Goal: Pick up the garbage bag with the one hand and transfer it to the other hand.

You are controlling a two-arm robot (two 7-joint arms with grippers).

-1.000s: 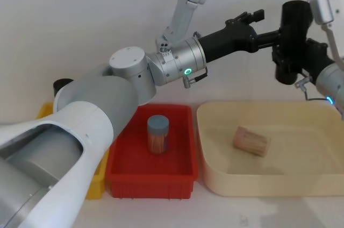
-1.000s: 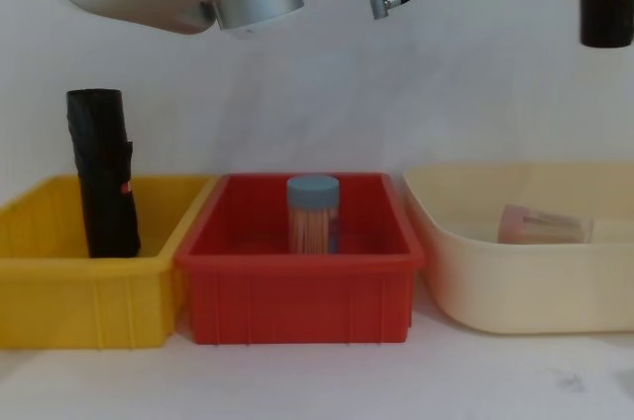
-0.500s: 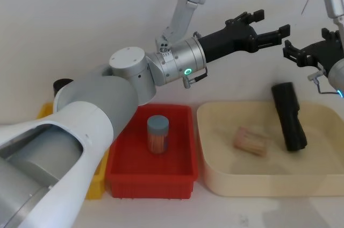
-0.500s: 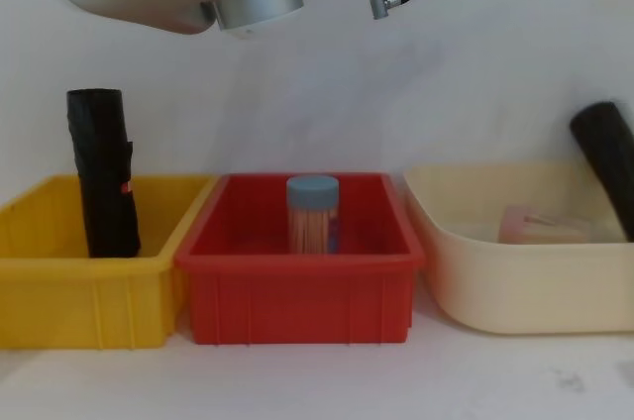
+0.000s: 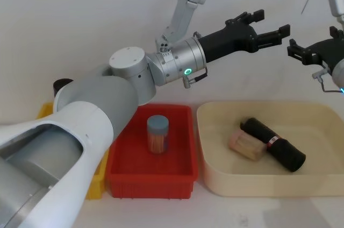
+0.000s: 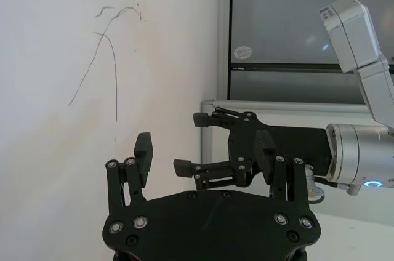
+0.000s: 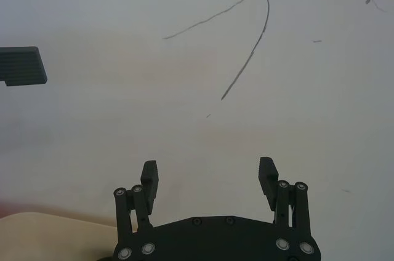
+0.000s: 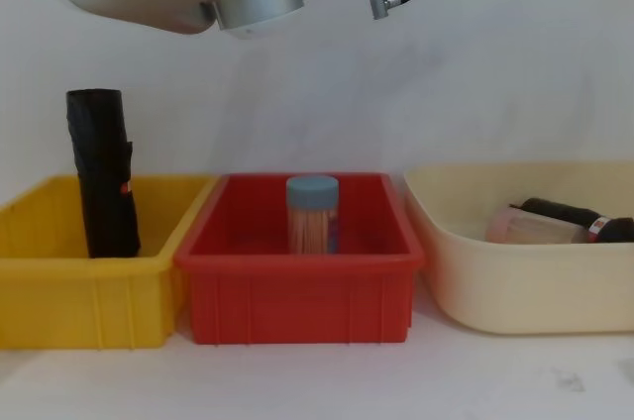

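Note:
The garbage bag (image 5: 273, 144), a black roll with a small red-white label, lies on its side in the beige tub (image 5: 215, 182), leaning against a tan block (image 5: 244, 143); the chest view shows the garbage bag (image 8: 570, 216) low behind the tub wall. High above, my left gripper (image 5: 271, 22), on the green-ringed arm, is open and holds nothing. Facing it from the right, my right gripper (image 5: 294, 49) is open too. The wrist views show each open gripper, left (image 6: 205, 150) and right (image 7: 209, 178), against the white wall.
A red bin (image 5: 150, 177) in the middle holds a blue-lidded clear jar (image 5: 158, 134). A yellow bin (image 8: 59, 291) on the left holds a second black roll (image 8: 102, 172) standing upright. The white wall is close behind both grippers.
One second ago the roll was upright in the right gripper. That gripper opened, the roll fell, and it now lies in the beige tub. The left arm stayed put.

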